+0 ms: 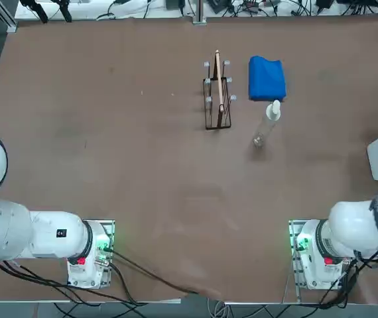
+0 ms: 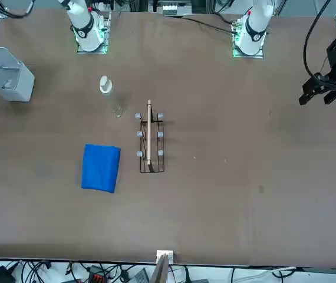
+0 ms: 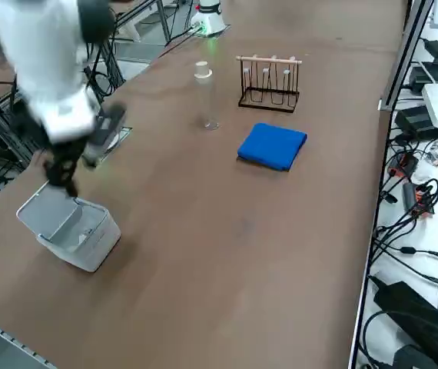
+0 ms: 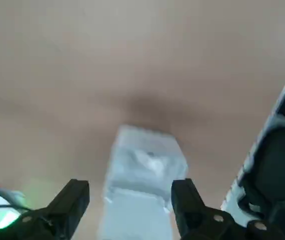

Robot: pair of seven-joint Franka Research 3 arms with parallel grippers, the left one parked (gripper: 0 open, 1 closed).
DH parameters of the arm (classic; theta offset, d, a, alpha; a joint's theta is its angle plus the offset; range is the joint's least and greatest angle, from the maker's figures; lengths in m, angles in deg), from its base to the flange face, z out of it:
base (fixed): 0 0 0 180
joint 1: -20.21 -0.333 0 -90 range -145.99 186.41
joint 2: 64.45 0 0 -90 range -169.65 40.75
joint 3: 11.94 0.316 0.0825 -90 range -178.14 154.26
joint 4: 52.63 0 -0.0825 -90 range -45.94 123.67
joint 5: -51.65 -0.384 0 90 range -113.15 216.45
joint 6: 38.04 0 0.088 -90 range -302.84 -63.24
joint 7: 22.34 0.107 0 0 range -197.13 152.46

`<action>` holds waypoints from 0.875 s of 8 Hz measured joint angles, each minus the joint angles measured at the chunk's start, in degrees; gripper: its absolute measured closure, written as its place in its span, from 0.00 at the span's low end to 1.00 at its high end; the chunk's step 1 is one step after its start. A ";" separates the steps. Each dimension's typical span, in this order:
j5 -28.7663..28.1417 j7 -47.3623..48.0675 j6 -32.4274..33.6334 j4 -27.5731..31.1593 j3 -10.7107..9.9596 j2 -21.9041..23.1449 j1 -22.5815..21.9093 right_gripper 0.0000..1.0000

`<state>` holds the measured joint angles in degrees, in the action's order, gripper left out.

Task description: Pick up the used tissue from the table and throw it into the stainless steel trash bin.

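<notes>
The right pincer (image 4: pixel 130 200) hangs open and empty over the stainless steel trash bin (image 4: pixel 145 175) at the worktop's (image 1: pixel 109 146) right edge, where the used tissue (image 4: pixel 150 159) seems to lie inside, so lift straight up without bumping the bin.

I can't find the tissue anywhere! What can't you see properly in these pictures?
- Used tissue: a pale lump inside the stainless steel trash bin in the wrist view is too blurred to name.
- Bin in the top view: cut off by the edge.
- Right gripper: open above the bin; blurred in the side view.
</notes>
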<state>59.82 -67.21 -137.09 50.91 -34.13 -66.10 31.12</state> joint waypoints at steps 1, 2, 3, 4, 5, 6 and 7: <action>-3.86 1.10 3.38 -5.39 0.21 0.08 -2.94 0.00; -6.08 3.50 4.89 -9.15 0.35 0.09 -6.12 0.00; -6.94 6.67 5.30 -11.62 0.46 0.09 -9.64 0.00; -7.21 11.07 5.72 -13.56 0.52 0.04 -13.48 0.00; -7.26 16.94 6.87 -15.23 0.59 0.00 -17.24 0.00; -8.10 23.67 8.18 -16.61 1.19 0.09 -20.07 0.00; -9.22 30.36 8.97 -17.39 3.51 0.36 -20.83 0.00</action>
<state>50.60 -36.85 -128.13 33.51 -30.62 -65.74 10.29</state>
